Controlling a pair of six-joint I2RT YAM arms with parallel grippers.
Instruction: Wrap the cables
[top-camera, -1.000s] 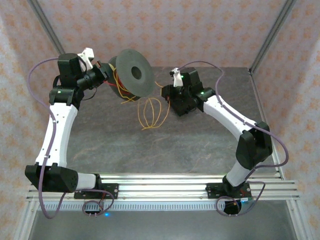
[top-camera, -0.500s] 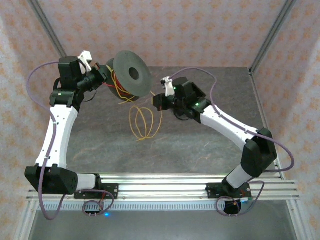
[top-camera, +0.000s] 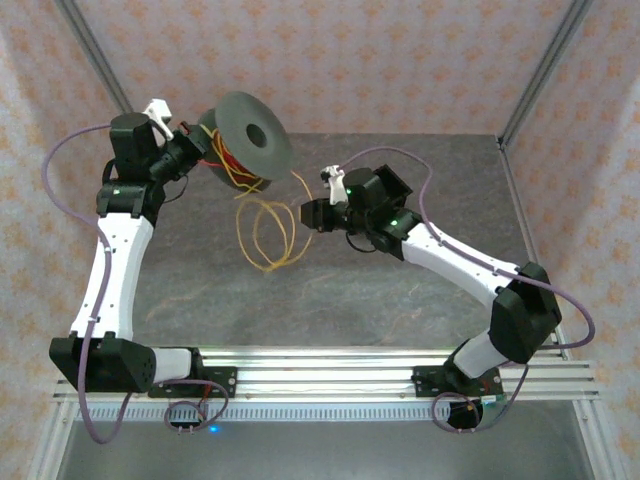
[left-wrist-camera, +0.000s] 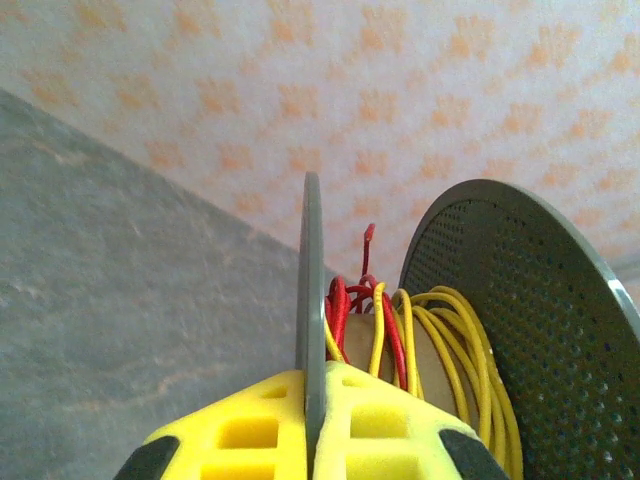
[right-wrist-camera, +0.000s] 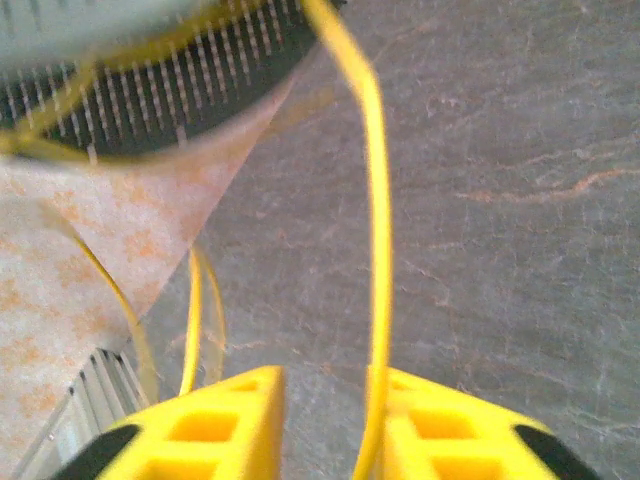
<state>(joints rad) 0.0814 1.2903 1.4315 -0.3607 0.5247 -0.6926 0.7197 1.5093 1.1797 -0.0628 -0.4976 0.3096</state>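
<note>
Nothing here for you to read: no lettering, label, brand or number is legible. The grey spool (left-wrist-camera: 540, 300) is plain, the cables (left-wrist-camera: 445, 335) carry no print that can be made out, and the orange figures on the wall (top-camera: 400, 60) behind the bench (top-camera: 200, 290) are repeating ornament.

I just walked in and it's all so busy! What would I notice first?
Probably the big grey spool lifted at the back left, its rim pinched by the left gripper. Bright yellow cables dangle from it in loose loops over the table, one strand running between the right gripper's parted fingers.
</note>
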